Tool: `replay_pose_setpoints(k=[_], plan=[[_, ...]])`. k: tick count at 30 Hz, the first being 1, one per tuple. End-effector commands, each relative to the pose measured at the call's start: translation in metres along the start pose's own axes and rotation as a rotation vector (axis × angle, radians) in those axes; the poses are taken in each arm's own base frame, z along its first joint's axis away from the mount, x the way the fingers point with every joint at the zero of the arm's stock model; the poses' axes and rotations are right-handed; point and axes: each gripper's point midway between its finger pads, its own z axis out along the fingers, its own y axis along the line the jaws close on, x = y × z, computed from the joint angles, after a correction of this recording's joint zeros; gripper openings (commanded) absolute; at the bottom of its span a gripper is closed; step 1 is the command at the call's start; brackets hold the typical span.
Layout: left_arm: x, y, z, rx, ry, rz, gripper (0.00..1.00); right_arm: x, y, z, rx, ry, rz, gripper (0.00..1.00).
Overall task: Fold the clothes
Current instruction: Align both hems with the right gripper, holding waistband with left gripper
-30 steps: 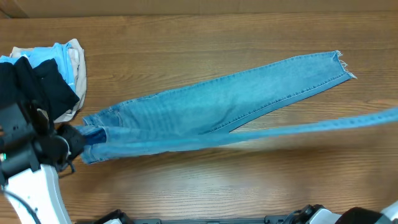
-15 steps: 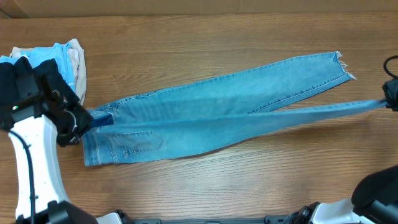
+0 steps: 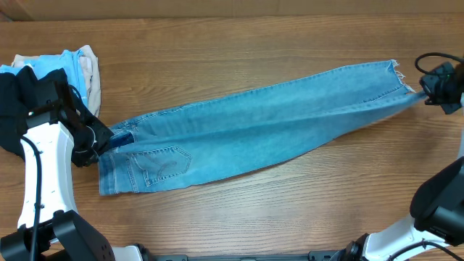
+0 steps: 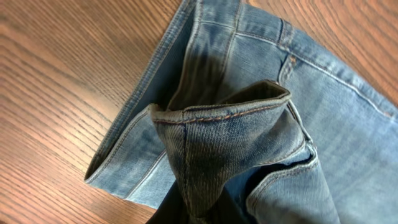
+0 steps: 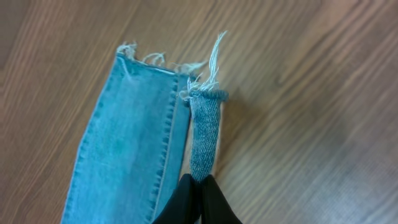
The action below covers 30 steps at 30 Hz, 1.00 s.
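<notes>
Jeans (image 3: 254, 134): you are seeing them lying stretched across the middle of the table (image 3: 239, 43), waist pointing toward 8 o'clock and leg hems toward 2 o'clock. A stitched back pocket (image 3: 163, 163) is facing up near the waist. One leg is lying flat on the wood, its frayed hem (image 3: 397, 72) ending at 2 o'clock. The other leg is running alongside it, drawn narrow toward its end.

Your left gripper (image 3: 98, 148) is pinching the waistband at the 9 o'clock end. In the left wrist view a fold of waistband (image 4: 217, 118) is standing up off the wood and running down into the dark fingers (image 4: 168, 211).

Your right gripper (image 3: 428, 93) is clamping the second leg's hem at 3 o'clock. In the right wrist view the black fingers (image 5: 186, 202) are pressing together on a narrow strip of denim (image 5: 204, 137), with loose threads trailing from its tip just beside the flat leg.

At 10 o'clock a black garment (image 3: 22, 101) and small light blue and beige garments (image 3: 76, 69) are sitting in a heap.
</notes>
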Motion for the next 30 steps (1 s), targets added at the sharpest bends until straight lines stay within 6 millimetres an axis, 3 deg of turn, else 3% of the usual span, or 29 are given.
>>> replay_pose_setpoints(k=[1, 14, 23, 30], plan=[[-0.020, 0.015, -0.009, -0.094, -0.096, -0.073, 0.07, -0.024, -0.006, 0.005, 0.043, -0.078, 0.006, 0.04], [-0.029, 0.025, -0.002, -0.165, -0.124, -0.098, 0.08, -0.020, -0.006, 0.056, 0.066, -0.039, 0.002, 0.04], [-0.030, 0.024, 0.001, -0.170, -0.120, -0.094, 0.08, -0.041, 0.007, 0.058, 0.014, -0.123, 0.005, 0.04], [-0.032, 0.025, 0.001, -0.179, -0.133, -0.094, 0.08, -0.044, 0.025, 0.056, -0.023, -0.160, -0.017, 0.04]])
